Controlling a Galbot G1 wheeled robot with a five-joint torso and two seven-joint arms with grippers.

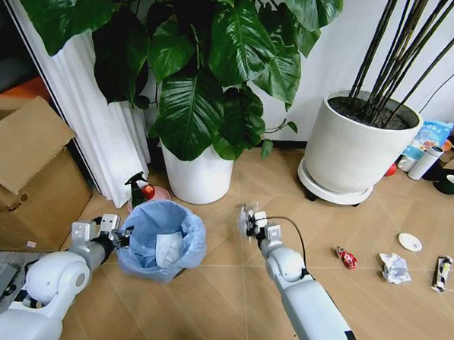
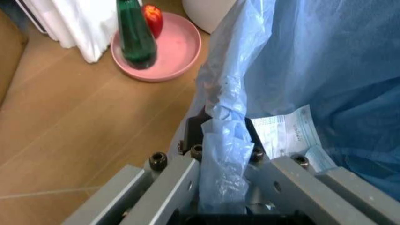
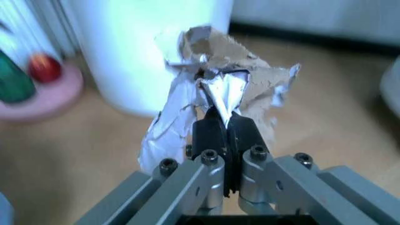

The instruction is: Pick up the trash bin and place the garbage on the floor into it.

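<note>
Blue-lined trash bin [image 1: 162, 241] held at rim by my left hand [image 1: 115, 235], clenched on bag edge. Right of it, my right hand [image 1: 249, 218] grips crumpled paper wad [image 3: 212, 101], airborne beside bin. Best: carry wad over bin mouth, release centred. More garbage [image 1: 395, 267] waits on floor [image 1: 227, 307] far right.

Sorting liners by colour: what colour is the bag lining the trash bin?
Light blue, crinkly plastic; the trash bin liner shows best in the left wrist view.
</note>
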